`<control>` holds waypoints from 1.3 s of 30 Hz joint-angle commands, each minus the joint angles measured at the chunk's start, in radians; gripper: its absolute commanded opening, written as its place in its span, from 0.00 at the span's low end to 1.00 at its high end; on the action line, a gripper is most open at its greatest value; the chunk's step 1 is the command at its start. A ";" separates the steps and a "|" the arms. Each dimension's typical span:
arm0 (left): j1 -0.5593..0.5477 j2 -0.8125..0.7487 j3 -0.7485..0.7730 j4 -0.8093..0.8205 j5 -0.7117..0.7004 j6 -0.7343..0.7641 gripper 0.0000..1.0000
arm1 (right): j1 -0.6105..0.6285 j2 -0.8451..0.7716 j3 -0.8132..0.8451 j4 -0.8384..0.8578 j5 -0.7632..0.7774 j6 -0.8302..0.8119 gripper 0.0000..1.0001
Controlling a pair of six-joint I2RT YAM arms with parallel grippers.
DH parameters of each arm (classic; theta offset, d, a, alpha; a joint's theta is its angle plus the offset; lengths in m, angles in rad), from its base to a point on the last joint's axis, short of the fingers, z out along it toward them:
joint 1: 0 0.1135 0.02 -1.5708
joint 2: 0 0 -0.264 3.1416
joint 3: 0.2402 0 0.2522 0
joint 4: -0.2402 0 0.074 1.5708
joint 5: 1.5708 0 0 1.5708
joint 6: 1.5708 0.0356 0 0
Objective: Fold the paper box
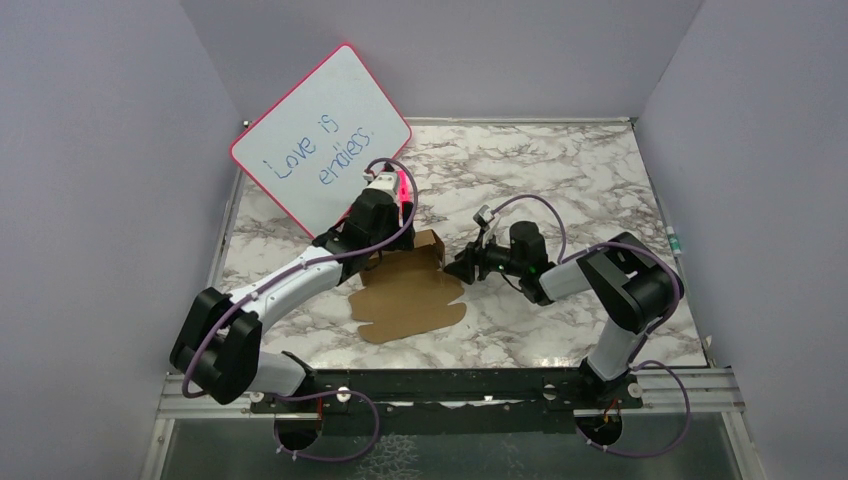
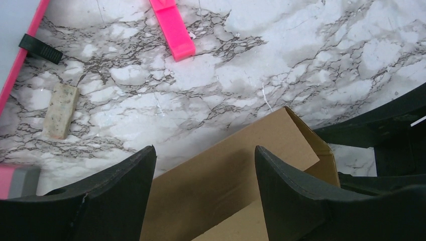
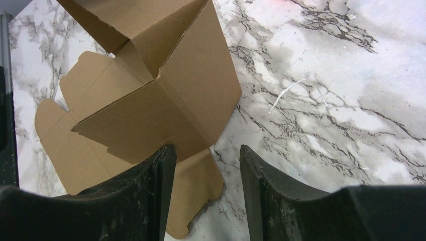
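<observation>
The box (image 1: 410, 298) lies on the bench (image 1: 570, 170) between the two claws. Its near part is spread flat and its far panels are raised.

The left claw (image 2: 203, 150) is opened wide. A raised brown panel is seen between its fingers (image 2: 120, 196), running slantwise from under one finger to behind the other; whether either finger touches it cannot be told. Ahead of this claw, on bare marble, a pink bar (image 2: 173, 25) is laid. A beige block (image 2: 60, 110) is found ahead and off to the side, well apart from the box. Farther to that side the whiteboard (image 1: 320, 140) is propped aslant, with a black clip (image 2: 40, 47) set on its pink edge. Past the panel's far end, the dark body of the right claw (image 3: 207, 149) is seen close by.

The right claw is parted to a middling gap and nothing is gripped in it. The lower corner of a raised panel is placed just ahead of the gap, right at one of its fingers (image 3: 145, 201), and a flat flap is spread beneath the opening. The rest of the flat sheet is stretched out to that same side. On the other side of this claw only veined marble is seen.
</observation>
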 commanded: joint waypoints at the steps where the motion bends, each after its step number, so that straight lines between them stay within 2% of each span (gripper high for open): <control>1: 0.002 0.025 0.035 0.036 0.093 0.021 0.73 | 0.003 0.024 0.033 0.037 -0.038 -0.022 0.56; 8: 0.002 0.055 0.021 0.063 0.170 0.014 0.72 | 0.014 0.030 0.056 0.035 -0.044 -0.037 0.58; 21: 0.003 0.079 -0.004 0.090 0.226 -0.012 0.69 | 0.049 0.026 0.093 0.036 -0.011 -0.075 0.59; 39: 0.002 0.101 -0.030 0.154 0.338 -0.070 0.65 | 0.111 0.055 0.060 0.199 0.110 -0.086 0.58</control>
